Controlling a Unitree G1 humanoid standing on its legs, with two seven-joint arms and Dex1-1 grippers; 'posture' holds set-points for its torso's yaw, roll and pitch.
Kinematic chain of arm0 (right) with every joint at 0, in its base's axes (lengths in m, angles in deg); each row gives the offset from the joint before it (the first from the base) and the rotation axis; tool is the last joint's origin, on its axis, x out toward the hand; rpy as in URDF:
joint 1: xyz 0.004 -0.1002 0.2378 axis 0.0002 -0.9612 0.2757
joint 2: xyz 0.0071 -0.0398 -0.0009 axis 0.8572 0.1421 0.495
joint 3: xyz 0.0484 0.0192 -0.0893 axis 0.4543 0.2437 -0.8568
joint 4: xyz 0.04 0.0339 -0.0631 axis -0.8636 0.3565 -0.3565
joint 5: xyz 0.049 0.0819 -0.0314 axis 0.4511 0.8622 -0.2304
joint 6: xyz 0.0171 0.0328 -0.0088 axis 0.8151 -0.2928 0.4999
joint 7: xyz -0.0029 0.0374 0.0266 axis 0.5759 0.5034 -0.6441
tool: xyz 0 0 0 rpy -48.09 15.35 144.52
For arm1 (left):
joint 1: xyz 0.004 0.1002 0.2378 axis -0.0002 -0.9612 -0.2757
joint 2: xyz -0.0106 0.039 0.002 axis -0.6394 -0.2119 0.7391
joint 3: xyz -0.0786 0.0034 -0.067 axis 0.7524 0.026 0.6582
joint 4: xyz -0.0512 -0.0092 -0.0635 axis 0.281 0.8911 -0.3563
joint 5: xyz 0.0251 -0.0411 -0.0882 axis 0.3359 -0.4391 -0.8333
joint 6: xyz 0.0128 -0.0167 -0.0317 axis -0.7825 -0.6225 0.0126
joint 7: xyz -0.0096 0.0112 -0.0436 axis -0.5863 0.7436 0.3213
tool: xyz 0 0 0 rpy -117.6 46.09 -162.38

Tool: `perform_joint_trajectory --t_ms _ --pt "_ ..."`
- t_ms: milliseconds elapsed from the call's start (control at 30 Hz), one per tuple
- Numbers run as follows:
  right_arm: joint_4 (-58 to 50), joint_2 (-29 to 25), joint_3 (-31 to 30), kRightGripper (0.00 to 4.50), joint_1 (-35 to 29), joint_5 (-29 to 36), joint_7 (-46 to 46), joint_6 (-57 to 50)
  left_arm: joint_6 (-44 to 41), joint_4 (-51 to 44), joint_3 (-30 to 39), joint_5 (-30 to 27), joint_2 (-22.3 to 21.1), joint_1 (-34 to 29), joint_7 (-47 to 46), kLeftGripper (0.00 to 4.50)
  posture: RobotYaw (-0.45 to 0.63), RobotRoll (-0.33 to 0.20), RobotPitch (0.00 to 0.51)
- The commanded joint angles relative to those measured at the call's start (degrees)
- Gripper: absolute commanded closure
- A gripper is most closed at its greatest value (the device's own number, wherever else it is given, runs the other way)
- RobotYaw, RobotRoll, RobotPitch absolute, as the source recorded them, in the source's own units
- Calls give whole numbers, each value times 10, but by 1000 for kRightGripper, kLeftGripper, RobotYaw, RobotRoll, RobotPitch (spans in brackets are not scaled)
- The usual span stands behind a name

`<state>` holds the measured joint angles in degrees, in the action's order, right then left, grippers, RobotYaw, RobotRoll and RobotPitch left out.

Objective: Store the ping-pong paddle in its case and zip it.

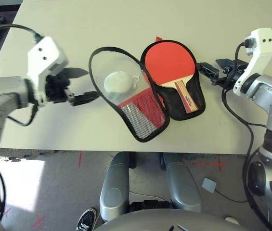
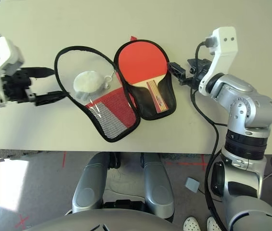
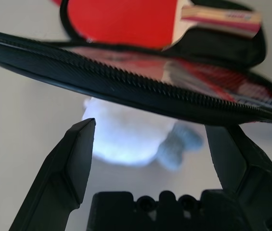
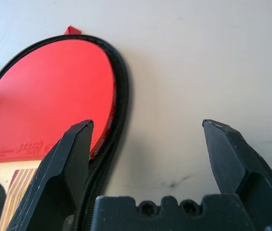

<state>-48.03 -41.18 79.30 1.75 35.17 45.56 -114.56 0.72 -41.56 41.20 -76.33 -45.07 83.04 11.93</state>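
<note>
The paddle (image 1: 169, 62) already lies in the case (image 1: 186, 103) at mid-table, the lid (image 1: 143, 113) flopped open. Our left gripper (image 1: 80, 86) and right gripper (image 1: 208, 72) are both spread and empty; the left should pinch the lid's left rim and fold it over to the right.

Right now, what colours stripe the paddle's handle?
Dark red and tan stripes on light wood handle; clearest in left eye view.

L claw (image 1: 83, 85), R claw (image 1: 207, 72) spread wide.
</note>
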Motion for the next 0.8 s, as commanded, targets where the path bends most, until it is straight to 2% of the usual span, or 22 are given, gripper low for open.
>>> perform_joint_trajectory --t_ms 33,100,233,367,433,533,800 --pt "22 -10 36 8 -10 23 -5 2 -32 -37 -47 -27 46 23 -17 0 21 0 355" --pt "46 -13 63 8 -3 54 -26 -1 -18 -31 -90 -5 87 39 -28 0 -2 0 356" --pt "72 -42 63 8 0 76 -68 14 26 7 -151 50 156 59 -53 0 -17 0 360" --pt "82 -70 62 8 0 101 -95 -6 80 67 -188 110 234 75 -95 0 -37 0 365" --pt "79 -80 59 8 -3 114 -103 -20 97 81 -194 128 251 74 -98 0 -37 0 365" --pt "61 -92 51 8 -15 136 -114 -50 104 79 -191 136 242 67 -85 0 -48 0 368" --pt "20 -87 5 8 -52 167 -111 -113 64 42 -143 103 155 55 -31 0 -37 0 371"
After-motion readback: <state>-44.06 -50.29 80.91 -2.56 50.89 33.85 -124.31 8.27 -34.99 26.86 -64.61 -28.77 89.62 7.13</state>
